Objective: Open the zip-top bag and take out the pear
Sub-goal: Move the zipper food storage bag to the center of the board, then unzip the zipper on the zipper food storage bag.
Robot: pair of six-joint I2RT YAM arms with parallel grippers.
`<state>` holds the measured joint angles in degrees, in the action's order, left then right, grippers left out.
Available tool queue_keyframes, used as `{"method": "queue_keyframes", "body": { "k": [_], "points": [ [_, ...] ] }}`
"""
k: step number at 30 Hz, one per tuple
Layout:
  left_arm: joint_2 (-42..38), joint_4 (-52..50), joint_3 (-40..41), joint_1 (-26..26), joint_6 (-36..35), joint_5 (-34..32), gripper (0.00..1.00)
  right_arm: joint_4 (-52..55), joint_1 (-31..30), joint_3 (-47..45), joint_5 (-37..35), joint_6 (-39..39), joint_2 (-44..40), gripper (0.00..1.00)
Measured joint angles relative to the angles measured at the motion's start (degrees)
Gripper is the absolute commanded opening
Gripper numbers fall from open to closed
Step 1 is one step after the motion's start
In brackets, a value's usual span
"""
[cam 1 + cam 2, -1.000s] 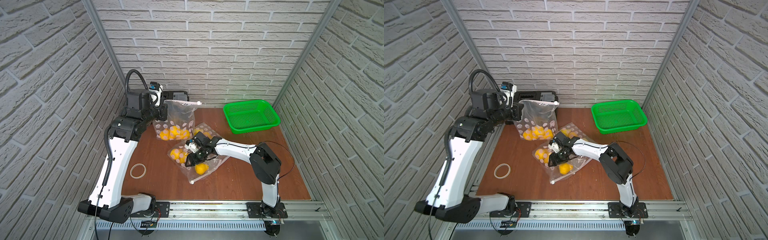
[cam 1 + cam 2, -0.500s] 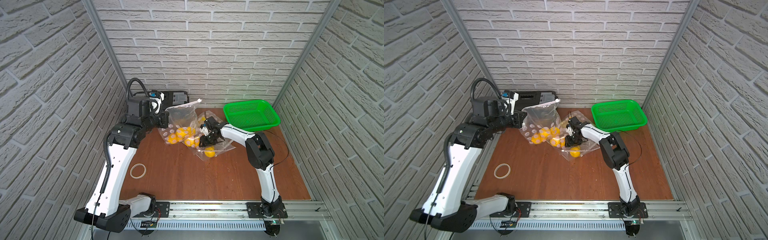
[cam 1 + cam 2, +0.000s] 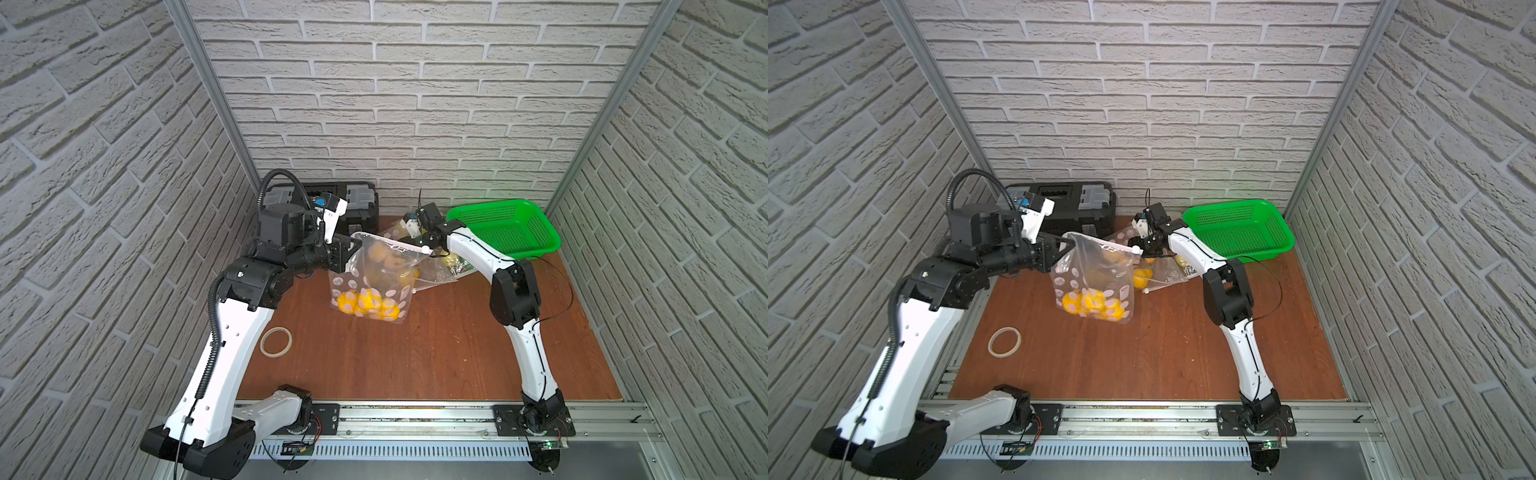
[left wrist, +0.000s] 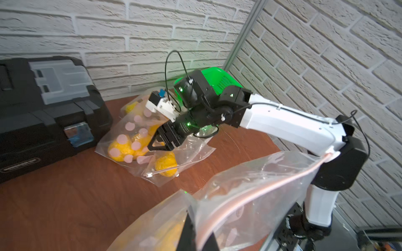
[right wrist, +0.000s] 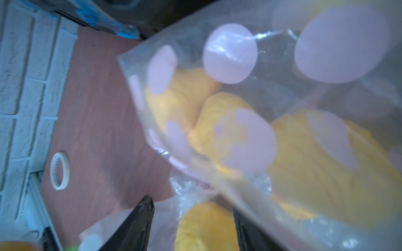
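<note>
the left tool (image 3: 351,245) is clamped tight on one top corner of a clear plastic zip-top bag with pale pink dots (image 3: 374,274). the bag hangs from it over the middle of the brown wooden surface (image 3: 415,353), a little toward the back edge. the bag's top edge runs in a taut line from that corner to a small white slider (image 3: 424,249) at its far end, and i cannot tell whether the zip is parted. the lumpy yellow pears (image 3: 365,305) sit bunched in the bottom of this hanging bag, low down by the surface. a second clear dotted plastic bag (image 4: 195,150) lies slumped near the back edge, between a black plastic toolbox with grey latches (image 3: 368,208) and a green plastic mesh basket (image 3: 519,232) in the back right corner. it also holds yellow fruit (image 4: 121,150). the right tool (image 4: 155,144) is down on this lying bag. in the right wrist view its two black fingers (image 5: 134,223) stand apart, with one yellow fruit (image 5: 204,226) inside the plastic between them. whether they press on it i cannot tell. that view is blurred, and the lying bag fills most of it. a pale ring of tape (image 3: 263,343) lies flat near the left edge, well apart from both bags.
</note>
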<state>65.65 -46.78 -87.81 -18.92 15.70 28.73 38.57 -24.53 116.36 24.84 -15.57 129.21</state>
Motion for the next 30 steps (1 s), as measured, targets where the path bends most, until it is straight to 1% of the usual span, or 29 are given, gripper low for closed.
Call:
{"method": "queue_keyframes", "body": {
  "k": [2,6,10,13,16,20,22,25,28,30],
  "points": [
    [0.5,0.7,0.9,-1.0,0.0,1.1,0.00,-0.1,0.4,-4.0,1.5,0.2,-6.0,0.66],
    [2.3,3.3,3.3,-3.1,0.5,2.8,0.00,-2.3,2.6,-14.9,5.2,0.3,-21.7,0.66],
    [5.4,7.0,5.8,-4.5,1.2,3.8,0.00,-6.4,9.8,-25.9,7.9,1.2,-36.6,0.65],
    [8.6,9.1,6.9,-5.1,1.5,4.2,0.00,-9.8,15.2,-33.9,9.9,1.7,-45.5,0.65],
    [11.8,9.9,7.1,-5.3,1.3,4.6,0.00,-12.5,17.4,-41.1,13.2,2.4,-52.6,0.66],
    [14.6,10.0,7.1,-5.1,-0.3,5.7,0.00,-18.1,17.6,-49.9,19.8,3.6,-61.1,0.67],
    [15.2,10.0,7.1,-4.7,-1.1,6.5,0.00,-22.8,17.6,-54.6,24.1,4.0,-64.9,0.67],
    [15.3,9.9,7.3,-4.1,-2.4,7.9,0.00,-31.4,17.2,-61.3,29.1,5.0,-67.9,0.70],
    [15.3,9.4,7.3,-3.6,-4.1,9.6,0.00,-37.9,15.9,-66.9,29.4,7.7,-68.3,0.71],
    [15.3,8.9,7.3,-3.2,-5.2,10.9,0.00,-41.5,14.7,-69.0,29.5,9.2,-67.1,0.71]
  ]
}}
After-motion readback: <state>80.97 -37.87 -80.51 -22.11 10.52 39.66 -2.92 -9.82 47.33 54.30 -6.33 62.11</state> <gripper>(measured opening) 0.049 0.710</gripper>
